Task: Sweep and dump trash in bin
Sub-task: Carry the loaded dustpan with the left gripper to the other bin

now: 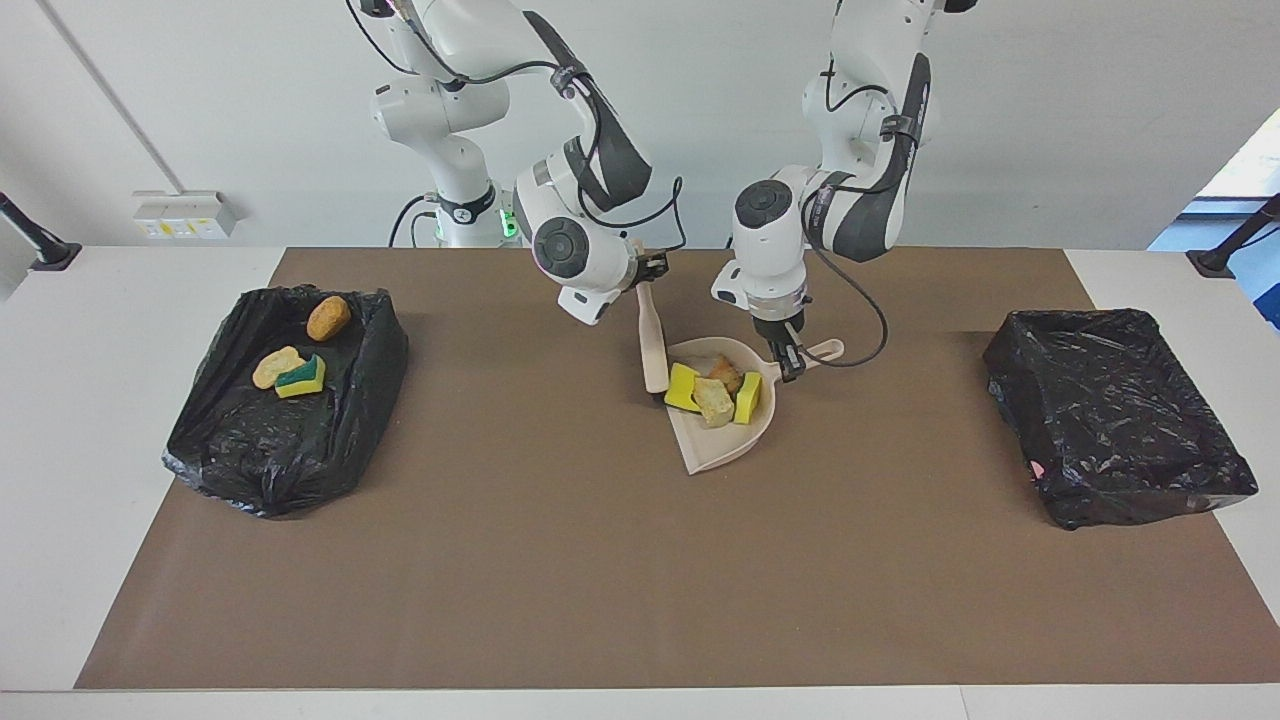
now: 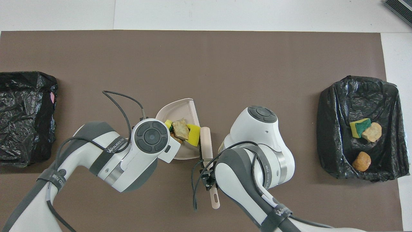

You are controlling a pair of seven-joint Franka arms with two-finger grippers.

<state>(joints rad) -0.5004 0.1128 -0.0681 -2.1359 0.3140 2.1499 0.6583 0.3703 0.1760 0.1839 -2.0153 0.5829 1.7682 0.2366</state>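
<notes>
Mid-desk, on the brown mat (image 1: 560, 560): beige plastic dustpan (image 1: 712, 445) lying flat, open mouth turned toward the right arm's end. Inside it, a heap of trash: bright yellow sponge scrap (image 1: 682, 389) right at the mouth, tan bread-like lump (image 1: 714, 402) touching it, second yellow sponge scrap (image 1: 747, 398) standing on edge beside that, orange-brown lump (image 1: 725, 373) tucked deeper in, toward the robots.

Left pincer (image 1: 789, 362) down at the dustpan's handle (image 1: 828, 350), fingers clamped on it. Right pincer (image 1: 648, 270) pinching the upper part of a beige-handled hand brush (image 1: 653, 345), fingertips closed around the handle. Brush slanting down, its head right against the first yellow scrap at the dustpan's mouth. From overhead, the brush handle (image 2: 207, 145) lying along the pan's open edge, its free end poking out toward the robots.

At the right arm's edge of the mat: black-bag-lined bin (image 1: 250, 450) with a brown rounded lump (image 1: 328, 318), a pale tan lump (image 1: 276, 366) and a yellow-and-green sponge piece (image 1: 302, 377) inside. At the left arm's edge: second black-lined bin (image 1: 1120, 420), nothing visible inside.
</notes>
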